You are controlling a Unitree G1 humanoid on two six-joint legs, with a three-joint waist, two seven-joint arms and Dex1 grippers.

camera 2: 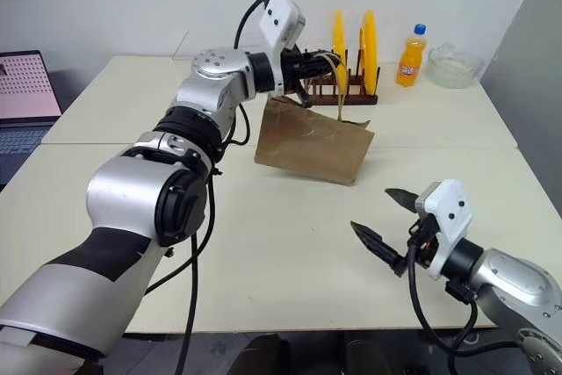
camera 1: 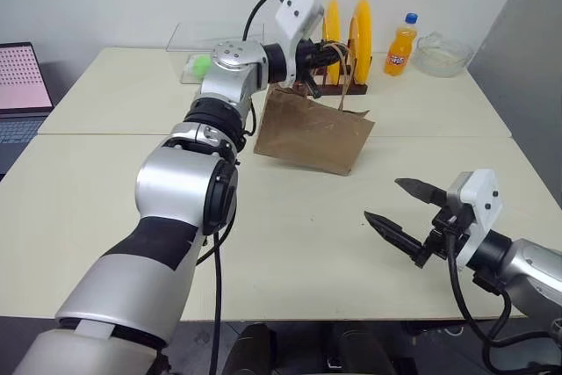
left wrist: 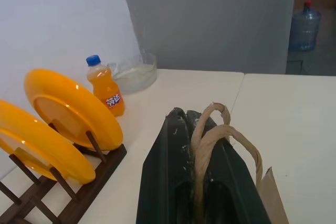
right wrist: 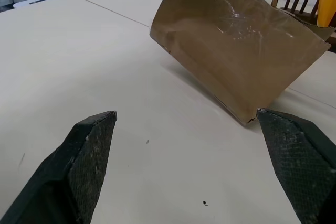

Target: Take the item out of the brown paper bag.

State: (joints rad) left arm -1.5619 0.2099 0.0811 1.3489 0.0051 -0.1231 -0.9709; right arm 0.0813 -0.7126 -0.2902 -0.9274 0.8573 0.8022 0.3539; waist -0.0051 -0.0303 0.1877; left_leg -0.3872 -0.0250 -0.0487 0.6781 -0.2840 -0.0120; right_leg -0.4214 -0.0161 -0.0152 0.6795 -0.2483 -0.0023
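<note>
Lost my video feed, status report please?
Left gripper shut on bag handles, brown paper bag tilted, lifted. Right gripper open, apart, low. Item unseen. Nothing blocking.

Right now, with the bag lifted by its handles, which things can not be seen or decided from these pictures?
- Contents of the brown paper bag: hidden by its paper walls in the eye views and right wrist view.
- Bag mouth: left wrist view, blocked by the left gripper shut on the handles.
- Plate rack: cut off by the left wrist view's edge.
</note>
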